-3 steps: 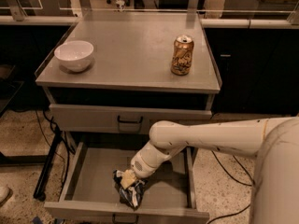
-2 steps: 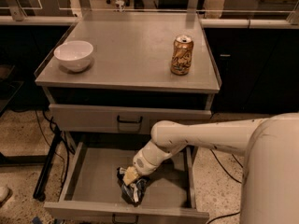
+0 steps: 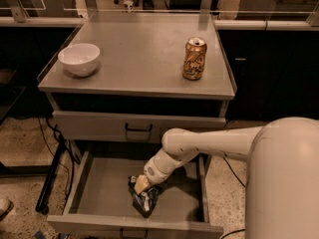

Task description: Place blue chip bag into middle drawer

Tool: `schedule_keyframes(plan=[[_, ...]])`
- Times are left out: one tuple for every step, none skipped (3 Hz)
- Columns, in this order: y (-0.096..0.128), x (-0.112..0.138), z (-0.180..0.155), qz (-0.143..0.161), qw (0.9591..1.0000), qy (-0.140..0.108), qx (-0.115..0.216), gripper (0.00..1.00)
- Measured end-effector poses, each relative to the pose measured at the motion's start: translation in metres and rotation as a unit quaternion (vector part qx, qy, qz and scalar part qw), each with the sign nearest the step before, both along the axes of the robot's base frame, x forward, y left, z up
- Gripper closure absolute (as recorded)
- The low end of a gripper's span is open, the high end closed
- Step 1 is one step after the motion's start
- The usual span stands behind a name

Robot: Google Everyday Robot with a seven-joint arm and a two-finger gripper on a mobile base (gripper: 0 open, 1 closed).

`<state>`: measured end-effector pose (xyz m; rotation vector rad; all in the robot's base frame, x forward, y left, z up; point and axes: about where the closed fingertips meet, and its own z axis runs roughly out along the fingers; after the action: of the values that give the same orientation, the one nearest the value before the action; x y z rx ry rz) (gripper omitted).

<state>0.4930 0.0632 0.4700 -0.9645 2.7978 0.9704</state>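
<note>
The blue chip bag [image 3: 144, 197], crumpled dark foil with pale patches, is held by my gripper inside the pulled-out middle drawer [image 3: 102, 188], near its front middle. My gripper [image 3: 141, 184] reaches down into the drawer from the right on a white arm and sits right at the bag's upper edge, gripping it.
The upper grey drawer [image 3: 137, 127] with a black handle is closed above. On the cabinet top stand a white bowl [image 3: 79, 59] at the left and a gold-brown drink can [image 3: 194, 59] at the right. Cables [image 3: 55, 138] and a dark stand leg run along the floor at the left.
The arm and gripper have moved a little to the right and lower with the bag. The bag has moved a little to the right inside the drawer.
</note>
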Motion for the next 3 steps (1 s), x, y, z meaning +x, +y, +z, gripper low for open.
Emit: schedule_keyframes(plan=[[-0.005, 0.007, -0.014, -0.007, 0.9999, 0.001, -0.009, 1.0], [-0.012, 0.011, -0.027, -0.015, 0.9997, 0.004, -0.017, 1.0], [-0.018, 0.015, -0.038, -0.019, 0.9995, 0.002, -0.025, 1.0]])
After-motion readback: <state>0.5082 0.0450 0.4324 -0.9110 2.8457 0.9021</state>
